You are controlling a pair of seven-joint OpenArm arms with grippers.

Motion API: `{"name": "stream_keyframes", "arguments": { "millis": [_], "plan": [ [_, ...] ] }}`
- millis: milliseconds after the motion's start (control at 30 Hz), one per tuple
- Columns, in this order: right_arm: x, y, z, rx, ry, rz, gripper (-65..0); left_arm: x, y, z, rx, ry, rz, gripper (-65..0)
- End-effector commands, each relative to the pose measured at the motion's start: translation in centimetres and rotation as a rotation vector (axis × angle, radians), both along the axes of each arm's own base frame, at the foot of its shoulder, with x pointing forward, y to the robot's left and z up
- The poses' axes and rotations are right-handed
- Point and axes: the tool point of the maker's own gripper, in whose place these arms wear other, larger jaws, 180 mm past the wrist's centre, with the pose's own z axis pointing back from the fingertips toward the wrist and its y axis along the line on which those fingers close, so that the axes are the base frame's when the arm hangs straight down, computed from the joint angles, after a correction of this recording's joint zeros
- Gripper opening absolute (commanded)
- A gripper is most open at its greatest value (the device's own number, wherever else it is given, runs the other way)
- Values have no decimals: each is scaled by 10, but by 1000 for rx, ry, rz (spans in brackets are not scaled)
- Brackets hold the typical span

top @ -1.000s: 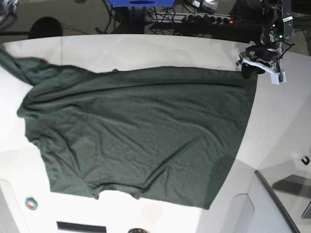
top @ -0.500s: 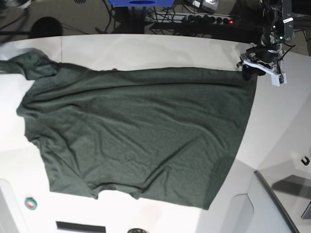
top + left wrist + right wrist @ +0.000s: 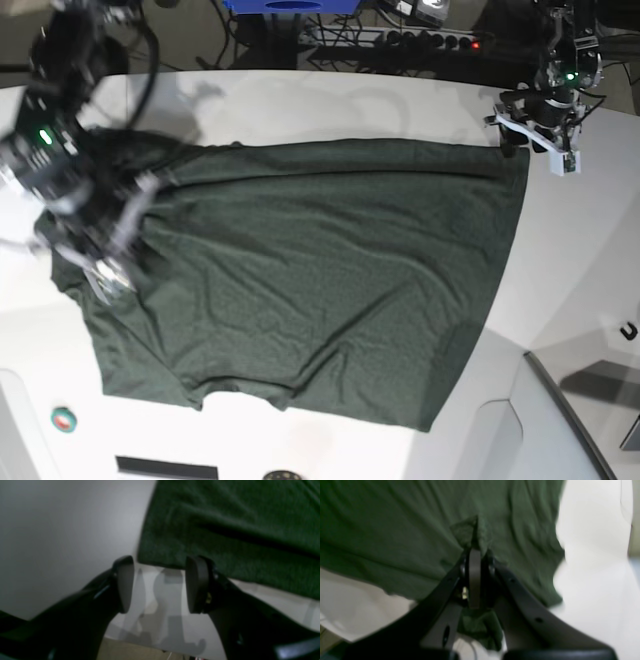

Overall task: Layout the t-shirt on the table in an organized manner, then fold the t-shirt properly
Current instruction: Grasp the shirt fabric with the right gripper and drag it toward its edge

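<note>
The dark green t-shirt (image 3: pixel 300 270) lies spread across the white table (image 3: pixel 300 100), its hem toward the right. My right gripper (image 3: pixel 100 265), blurred, hangs over the shirt's left shoulder area. In the right wrist view this gripper (image 3: pixel 475 552) is shut on a pinched fold of the t-shirt (image 3: pixel 395 530). My left gripper (image 3: pixel 510 138) stands at the shirt's far right corner. The left wrist view shows it (image 3: pixel 160 585) open, with only bare table (image 3: pixel 62 530) between its fingers (image 3: pixel 123 585) and the t-shirt's corner (image 3: pixel 225 530) just beyond the tips.
A small teal roll (image 3: pixel 63 420) lies near the front left. At the right edge sits a black hook (image 3: pixel 628 330), and a grey angled panel (image 3: pixel 560 420) fills the front right corner. Cables and a power strip (image 3: pixel 430 40) run behind the table.
My right arm has swung into view from the left, bringing the sleeve end in over the shirt. My left gripper has stayed at the corner.
</note>
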Motion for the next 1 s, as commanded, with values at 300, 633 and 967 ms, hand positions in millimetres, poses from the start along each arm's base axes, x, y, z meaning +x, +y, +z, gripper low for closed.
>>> {"name": "stream_keyframes", "arguments": {
  "millis": [300,633,967],
  "plan": [
    [86,133,14,156,-67,268,-644,4,2,7,13,-28,-11,-336],
    [116,218,13,263,-39,492,-468,1,1,5,10,-18,-10,-336],
    [108,123,33,313,-105,215,-126,1,2,5,11,-17,-8,-336]
  ]
}}
